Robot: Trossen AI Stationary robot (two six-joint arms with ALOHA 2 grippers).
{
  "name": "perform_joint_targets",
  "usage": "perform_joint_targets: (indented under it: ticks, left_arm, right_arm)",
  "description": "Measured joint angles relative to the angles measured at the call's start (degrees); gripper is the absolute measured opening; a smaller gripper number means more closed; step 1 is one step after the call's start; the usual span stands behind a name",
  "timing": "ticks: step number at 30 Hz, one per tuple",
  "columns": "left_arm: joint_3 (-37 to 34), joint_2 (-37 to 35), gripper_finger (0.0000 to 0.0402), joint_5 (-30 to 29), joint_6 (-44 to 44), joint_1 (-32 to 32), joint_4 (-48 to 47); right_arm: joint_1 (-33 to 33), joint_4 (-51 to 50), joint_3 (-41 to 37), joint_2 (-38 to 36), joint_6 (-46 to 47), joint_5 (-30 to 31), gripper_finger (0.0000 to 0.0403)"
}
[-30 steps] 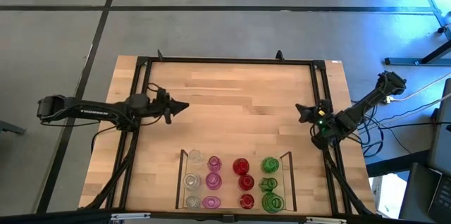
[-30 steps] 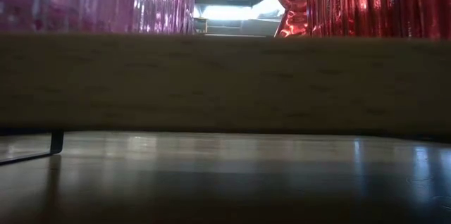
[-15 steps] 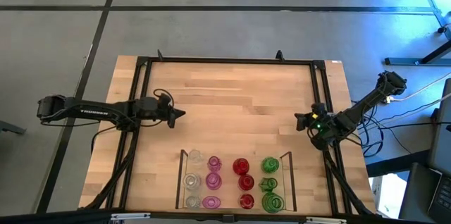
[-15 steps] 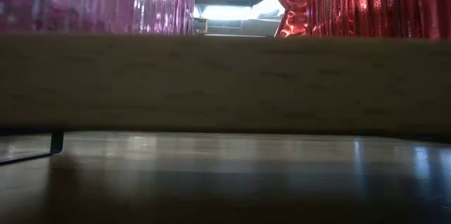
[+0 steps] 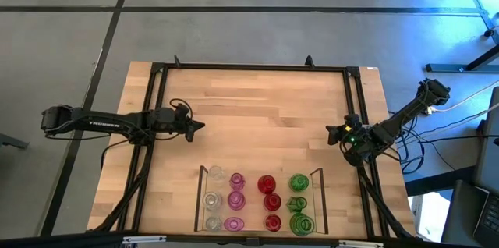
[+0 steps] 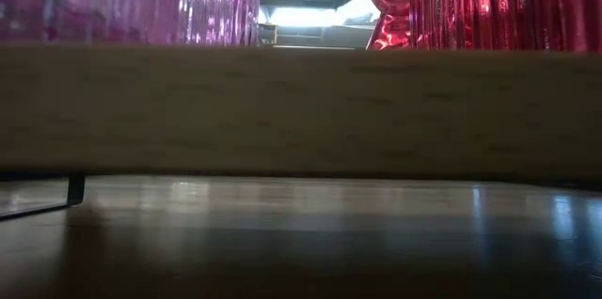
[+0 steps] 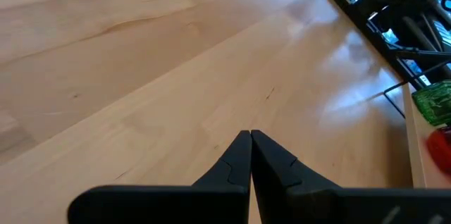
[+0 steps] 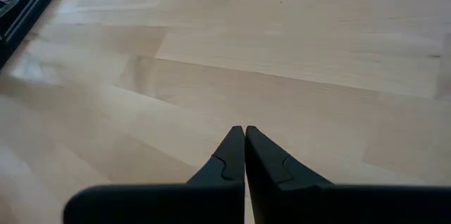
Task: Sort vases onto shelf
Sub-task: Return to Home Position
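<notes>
From above, my left hand (image 5: 196,125) and right hand (image 5: 334,131) hover over bare table (image 5: 257,100), each lowered from a second ago. The vases (image 5: 271,201) stand in four colour columns on the shelf (image 5: 198,199), so the sorting looks done. Low down, a pink vase (image 6: 122,3) and a red vase (image 6: 499,3) loom close, unmoved. Left wrist: fingers pressed together, empty. Right wrist: the same.

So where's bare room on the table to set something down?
Bare wood spans the table between the left gripper and right gripper, plus a strip left of the shelf. The shelf is crowded with vases.
</notes>
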Motion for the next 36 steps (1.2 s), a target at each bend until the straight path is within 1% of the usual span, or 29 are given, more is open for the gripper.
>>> perform_joint_targets:
  ticks: [4,7,10,11,14,16,18,21,26,29,31,36]
  left_arm:
    - [0.0,0.0,0.0000,0.0,0.0,0.0,0.0]
    - [0.0,0.0,0.0000,0.0,0.0,0.0,0.0]
    - [0.0,0.0,0.0000,0.0,0.0,0.0,0.0]
    - [0.0,0.0,0.0000,0.0,0.0,0.0,0.0]
    - [0.0,0.0,0.0000,0.0,0.0,0.0,0.0]
    - [0.0,0.0,0.0000,0.0,0.0,0.0,0.0]
    - [0.0,0.0,0.0000,0.0,0.0,0.0,0.0]
    - [0.0,0.0,0.0000,0.0,0.0,0.0,0.0]
    - [0.0,-0.1,0.0000,0.0,0.0,0.0,0.2]
    - [0.0,-0.1,0.0000,0.0,0.0,0.0,0.2]
    - [0.0,0.0,0.0000,0.0,0.0,0.0,-0.1]
    - [0.0,-0.1,0.0000,0.0,0.0,0.0,0.0]
  right_arm:
    - [0.0,0.0,0.0,-0.3,0.0,0.0,0.0000]
    - [-0.3,-0.4,-0.3,-3.5,-0.2,-0.1,0.0000]
    - [-2.3,-0.1,-1.1,-10.9,-1.6,-1.1,0.0000]
    - [-3.4,0.3,-1.2,-13.5,-1.8,-2.3,0.0000]
    - [-7.4,1.3,-1.4,-21.3,-2.0,-8.4,0.0000]
    - [-10.0,0.8,-1.4,-25.5,-1.8,-11.1,0.0000]
    - [-12.3,0.8,-1.4,-29.0,-1.8,-12.3,0.0000]
    - [-14.3,0.8,-1.4,-34.4,-1.8,-12.4,0.0000]
    - [-14.6,0.8,-1.4,-35.0,-1.8,-12.7,0.0000]
    - [-14.6,0.9,-1.4,-35.0,-2.2,-15.6,0.0000]
    - [-14.6,1.6,-1.4,-35.0,-4.0,-18.2,0.0000]
    - [-14.6,4.5,-1.5,-35.0,-10.2,-19.8,0.0000]
